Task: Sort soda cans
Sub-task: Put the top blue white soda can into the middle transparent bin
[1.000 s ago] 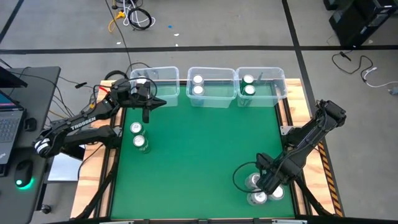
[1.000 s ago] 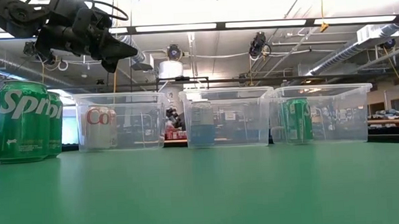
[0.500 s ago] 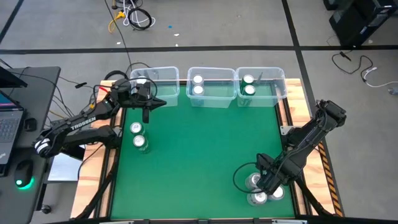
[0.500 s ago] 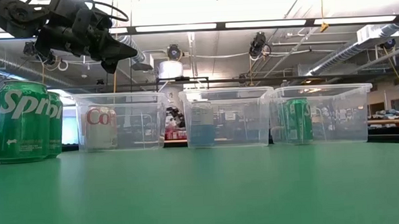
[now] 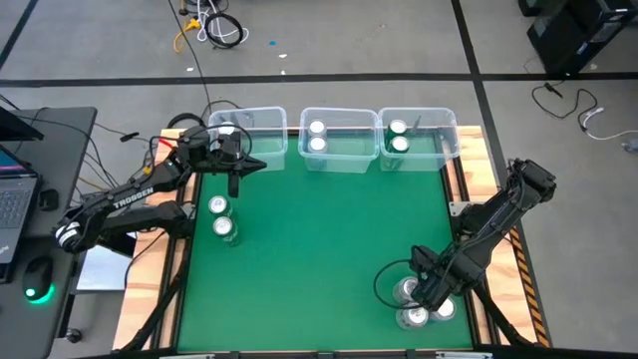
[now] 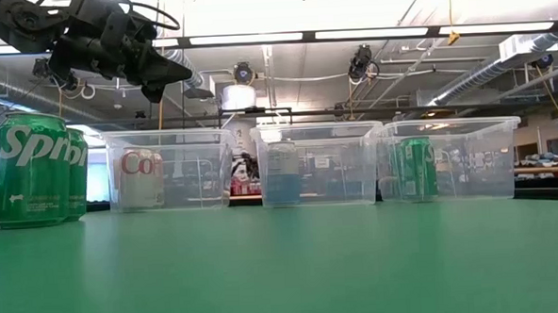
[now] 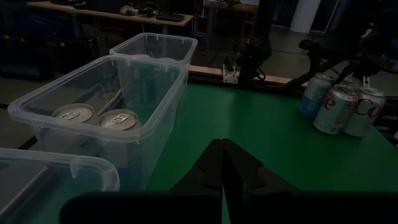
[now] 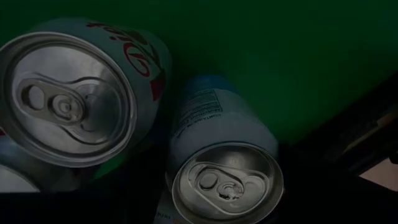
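Your right tool (image 5: 423, 289) hangs low over a tight bunch of cans at the near right corner of the green bench (image 5: 319, 249). Its fingers are spread part way.

Right under it stand a white and red metal can with a shiny top (image 8: 74, 99) and a pale blue and white metal can (image 8: 221, 162). They touch each other. A third can (image 5: 446, 309) stands just beside them. If you drop the tool here, a finger could land on a rim or push into the next can. Then a can may tip and roll off the bench edge, which is very near.

Your left tool (image 7: 224, 171) is pressed together and holds nothing. It hangs up high, by the first clear plastic bin (image 5: 261, 122), with the middle clear bin (image 7: 149, 93) ahead of it. If it swings low, it may bump a bin wall.

Two green metal cans (image 6: 30, 169) wait well below and behind that tool, near the left edge. They stand close too, so grabbing one may knock the other.
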{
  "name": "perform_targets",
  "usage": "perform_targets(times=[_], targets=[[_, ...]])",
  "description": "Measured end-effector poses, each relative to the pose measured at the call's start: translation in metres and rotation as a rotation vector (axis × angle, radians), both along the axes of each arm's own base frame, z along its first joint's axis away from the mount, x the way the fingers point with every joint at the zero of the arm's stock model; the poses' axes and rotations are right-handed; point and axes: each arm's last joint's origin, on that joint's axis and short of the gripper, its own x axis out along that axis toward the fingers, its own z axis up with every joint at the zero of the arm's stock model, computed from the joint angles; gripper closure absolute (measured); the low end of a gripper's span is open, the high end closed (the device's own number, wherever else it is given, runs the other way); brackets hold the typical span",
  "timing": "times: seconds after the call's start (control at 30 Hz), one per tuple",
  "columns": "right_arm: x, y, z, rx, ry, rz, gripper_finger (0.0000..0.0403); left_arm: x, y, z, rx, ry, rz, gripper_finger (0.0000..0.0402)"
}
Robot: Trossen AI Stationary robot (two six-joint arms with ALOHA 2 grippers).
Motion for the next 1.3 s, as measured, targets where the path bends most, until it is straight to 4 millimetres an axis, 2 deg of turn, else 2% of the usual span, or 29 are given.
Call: perform_targets(times=[0.13, 0.33, 0.53, 0.63, 0.8, 1.1, 1.2, 1.3], targets=[[0.000, 0.000, 0.000, 0.004, 0.002, 0.004, 0.0127, 0.000, 0.000, 0.000, 0.000, 0.000, 0.000, 0.0398], [0.003, -0.003, 0.005, 0.012, 0.023, 0.008, 0.0167, 0.000, 0.000, 0.000, -0.001, 0.000, 0.000, 0.0398], [0.009, -0.023, 0.023, -0.019, -0.010, -0.006, 0.0167, 0.000, 0.000, 0.000, -0.001, 0.000, 0.000, 0.0398], [0.013, -0.033, 0.024, -0.031, 0.012, 0.009, 0.0167, 0.000, 0.000, 0.000, -0.001, 0.000, 0.000, 0.0398], [0.026, -0.059, 0.025, -0.056, 0.029, 0.045, 0.0167, 0.000, 0.000, 0.000, 0.000, -0.001, 0.000, 0.0398], [0.056, -0.126, 0.027, -0.082, -0.008, 0.117, 0.0167, 0.000, 0.000, 0.000, -0.001, -0.001, 0.000, 0.0398], [0.068, -0.146, 0.034, -0.069, -0.079, 0.150, 0.0167, 0.000, 0.000, 0.000, -0.001, -0.001, 0.001, 0.0398], [0.080, -0.164, 0.050, -0.066, -0.184, 0.174, 0.0167, 0.000, 0.000, 0.000, -0.001, -0.001, 0.005, 0.0398]])
